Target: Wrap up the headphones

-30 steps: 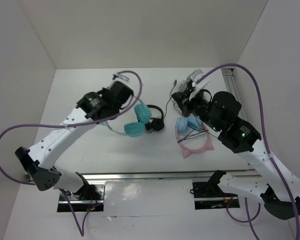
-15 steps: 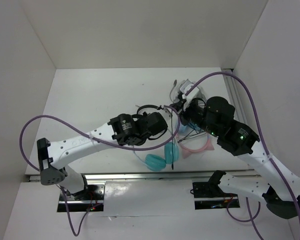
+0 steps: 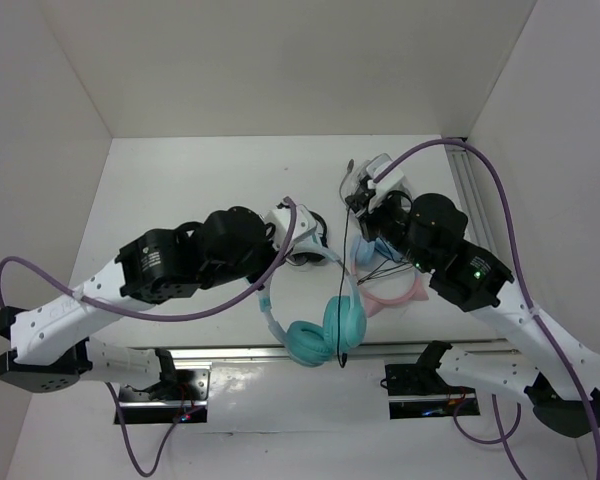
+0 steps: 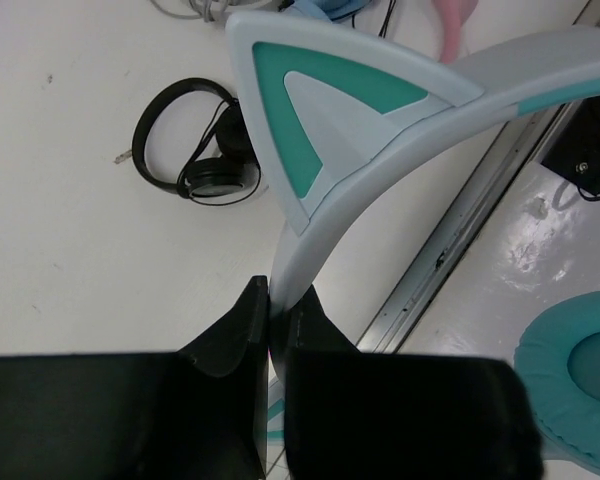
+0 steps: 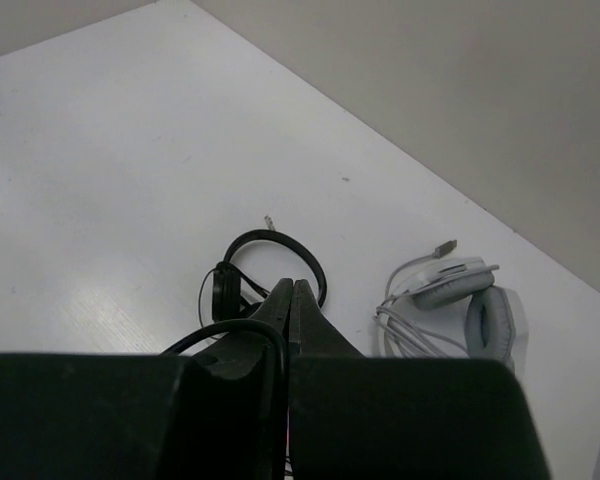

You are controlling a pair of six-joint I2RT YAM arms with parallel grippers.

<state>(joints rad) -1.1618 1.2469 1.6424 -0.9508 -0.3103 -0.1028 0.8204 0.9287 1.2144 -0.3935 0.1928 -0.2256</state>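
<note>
The headphones (image 3: 342,318), teal cups on a white band with cat ears, hang in the air over the table's near edge. My left gripper (image 3: 280,228) is shut on the headband beside a cat ear (image 4: 320,110); in the left wrist view (image 4: 277,295) the band sits pinched between the jaws, and one teal cup (image 4: 580,390) hangs lower right. The thin black cable (image 3: 344,260) runs straight up from the cups to my right gripper (image 3: 352,205). In the right wrist view that gripper (image 5: 292,290) is shut, with the cable (image 5: 230,328) looped over its left finger and running in between the jaws.
A small all-black pair (image 3: 305,255) lies mid-table, also in the wrist views (image 4: 195,150) (image 5: 270,265). A pink-banded pair (image 3: 395,295) lies under my right arm. A white pair (image 3: 380,170) with coiled cord (image 5: 460,300) lies at the back. A metal rail (image 3: 280,352) edges the table front.
My left arm carried the headphones from the table's left-middle toward the near edge and lifted them. The cable is now drawn taut up to my right gripper, which barely moved.
</note>
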